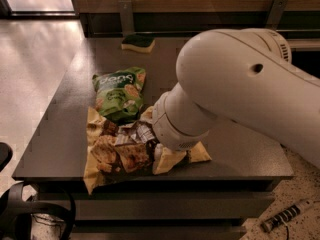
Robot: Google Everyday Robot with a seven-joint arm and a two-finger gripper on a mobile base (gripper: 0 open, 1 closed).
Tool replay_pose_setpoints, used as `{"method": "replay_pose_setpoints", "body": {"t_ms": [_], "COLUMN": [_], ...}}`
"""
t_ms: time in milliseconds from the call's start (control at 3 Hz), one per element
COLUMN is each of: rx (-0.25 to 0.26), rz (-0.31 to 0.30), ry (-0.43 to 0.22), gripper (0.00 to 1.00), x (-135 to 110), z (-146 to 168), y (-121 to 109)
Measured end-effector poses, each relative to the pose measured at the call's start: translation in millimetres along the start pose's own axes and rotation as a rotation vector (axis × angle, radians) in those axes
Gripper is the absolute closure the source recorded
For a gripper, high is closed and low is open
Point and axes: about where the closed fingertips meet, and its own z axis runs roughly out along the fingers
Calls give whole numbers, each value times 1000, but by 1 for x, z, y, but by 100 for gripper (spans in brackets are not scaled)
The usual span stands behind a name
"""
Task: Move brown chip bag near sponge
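Observation:
The brown chip bag point(120, 151) lies crumpled near the front edge of the dark table point(65, 129), dark brown and tan-yellow. The sponge point(138, 42), green top over yellow, sits at the table's far edge, well apart from the bag. My white arm point(230, 89) reaches down from the right over the bag's right half. My gripper point(159, 151) is down at the bag, hidden under the wrist.
A smaller green chip bag point(119, 93) lies just behind the brown bag, its lower end touching it. A wooden wall with metal brackets point(126, 15) backs the table. A power strip point(282, 216) lies on the floor at the right.

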Motion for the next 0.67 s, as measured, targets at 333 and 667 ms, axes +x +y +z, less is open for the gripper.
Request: {"method": "replay_pose_setpoints", "body": {"t_ms": [333,667], "rx": [1,3], "rz": [-2,-6], "ry": [1,2], "gripper": [57,89], "x": [-1,-3], "z": [-1,-2], "y": [0,0]}}
